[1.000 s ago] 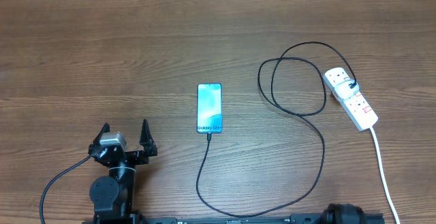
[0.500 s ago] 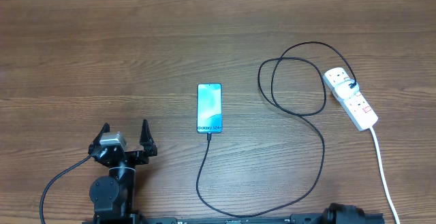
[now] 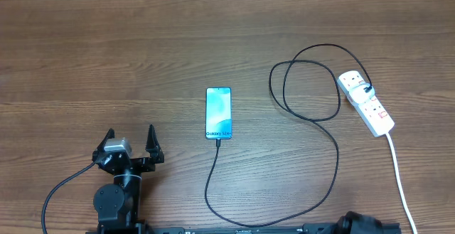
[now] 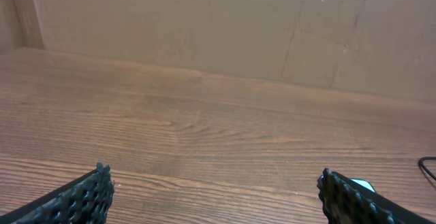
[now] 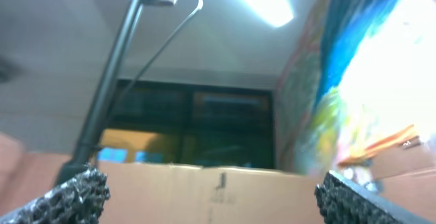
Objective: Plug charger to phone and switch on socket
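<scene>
The phone [image 3: 219, 112] lies flat at the table's middle, its blue-teal screen lit. The charger [image 3: 337, 152], a thin black cable, meets the phone's near edge with its plug tip [image 3: 217, 140]. From there it runs down, sweeps right and loops up to the white socket [image 3: 366, 102] at the right. My left gripper [image 3: 131, 132] stands open near the front left, a hand's width left of the phone. In the left wrist view the left gripper [image 4: 216, 183] holds nothing, and a corner of the phone [image 4: 362, 184] shows behind one finger. My right gripper [image 5: 214, 186] is open, empty and tilted upward.
The socket's thick white cord [image 3: 399, 177] runs to the front right edge. A cardboard wall [image 4: 204, 26] closes the table's far side. The right arm's base [image 3: 362, 224] sits at the front edge. A camera pole [image 5: 109, 81] rises at the left of the right wrist view.
</scene>
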Motion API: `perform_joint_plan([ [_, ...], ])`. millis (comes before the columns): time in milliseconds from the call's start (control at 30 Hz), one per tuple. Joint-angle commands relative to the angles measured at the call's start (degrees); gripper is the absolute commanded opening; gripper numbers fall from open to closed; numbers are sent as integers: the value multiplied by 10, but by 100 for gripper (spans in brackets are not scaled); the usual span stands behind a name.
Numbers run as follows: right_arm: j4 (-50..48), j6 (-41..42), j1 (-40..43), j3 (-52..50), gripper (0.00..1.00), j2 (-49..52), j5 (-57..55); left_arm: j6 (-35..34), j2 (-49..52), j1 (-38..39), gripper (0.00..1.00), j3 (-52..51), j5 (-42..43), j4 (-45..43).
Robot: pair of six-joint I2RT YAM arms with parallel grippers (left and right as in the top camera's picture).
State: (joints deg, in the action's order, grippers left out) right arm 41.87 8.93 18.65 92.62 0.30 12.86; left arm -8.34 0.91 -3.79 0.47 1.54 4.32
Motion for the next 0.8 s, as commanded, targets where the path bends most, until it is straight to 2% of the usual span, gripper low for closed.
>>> perform_joint_plan([
  [0,-63,0,19,-38,100,1,-25,15,-7,-3,100,-2,9,0],
  [67,-158,0,20,-83,100,1,-4,15,-7,-3,100,-2,9,0],
  [167,-231,12,20,-134,100,1,10,15,-7,-3,100,-2,9,0],
  [233,-251,53,20,-160,100,1,9,15,-7,-3,100,-2,9,0],
  [433,-236,266,-5,-225,100,1,42,15,-7,-3,100,-2,9,0],
  [567,-196,275,-83,-232,100,1,70,15,-7,-3,100,-2,9,0],
  [767,-76,255,-190,-232,100,1,67,15,-7,-3,100,-2,9,0],
])
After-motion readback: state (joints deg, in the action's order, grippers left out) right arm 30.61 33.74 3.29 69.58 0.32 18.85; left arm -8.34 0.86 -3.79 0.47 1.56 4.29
